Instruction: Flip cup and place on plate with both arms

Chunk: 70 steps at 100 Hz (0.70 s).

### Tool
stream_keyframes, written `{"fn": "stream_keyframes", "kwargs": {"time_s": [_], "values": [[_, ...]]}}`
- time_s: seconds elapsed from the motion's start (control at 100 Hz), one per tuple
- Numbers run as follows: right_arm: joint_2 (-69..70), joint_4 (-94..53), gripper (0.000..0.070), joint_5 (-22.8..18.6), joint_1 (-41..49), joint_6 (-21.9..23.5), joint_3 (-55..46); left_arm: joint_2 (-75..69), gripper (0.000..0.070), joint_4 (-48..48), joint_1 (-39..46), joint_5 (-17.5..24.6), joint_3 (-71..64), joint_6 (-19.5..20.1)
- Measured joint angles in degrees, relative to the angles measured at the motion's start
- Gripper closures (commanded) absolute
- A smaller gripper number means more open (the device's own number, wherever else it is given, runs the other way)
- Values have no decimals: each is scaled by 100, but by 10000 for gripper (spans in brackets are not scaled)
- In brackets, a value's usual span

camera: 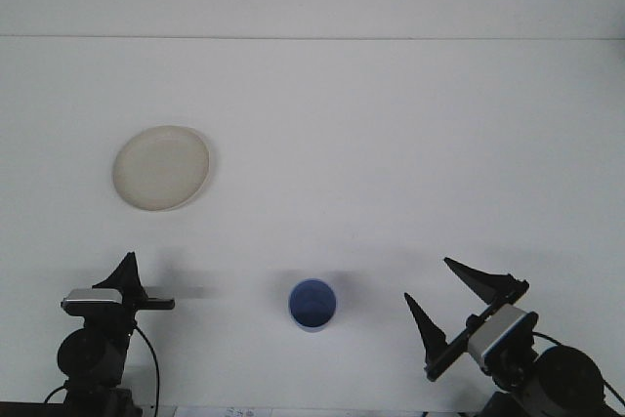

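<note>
A blue cup stands upright on the white table near the front, mouth up, with nothing touching it. A cream plate lies to the left and farther back. My right gripper is at the lower right, a good way right of the cup, open and empty with its two black fingers spread wide. My left gripper rests at the lower left, left of the cup and in front of the plate; only one dark finger shows clearly.
The white table runs back to a pale wall. Nothing else lies on it besides the cup and the plate.
</note>
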Motion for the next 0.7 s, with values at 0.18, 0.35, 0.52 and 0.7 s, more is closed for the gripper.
{"fn": "stream_keyframes", "kwargs": {"time_s": [0.18, 0.35, 0.52, 0.7], "values": [[-728, 48, 153, 2, 0, 57, -317, 0, 685, 111, 0, 0, 0, -496], [-756, 72, 153, 87, 0, 63, -313, 0, 685, 398, 0, 0, 0, -1198], [-756, 72, 153, 94, 0, 63, -313, 42, 688, 210, 0, 140, 214, -1980], [-756, 74, 153, 94, 0, 63, -313, 708, 658, -496, 0, 219, 1740, -2262]]}}
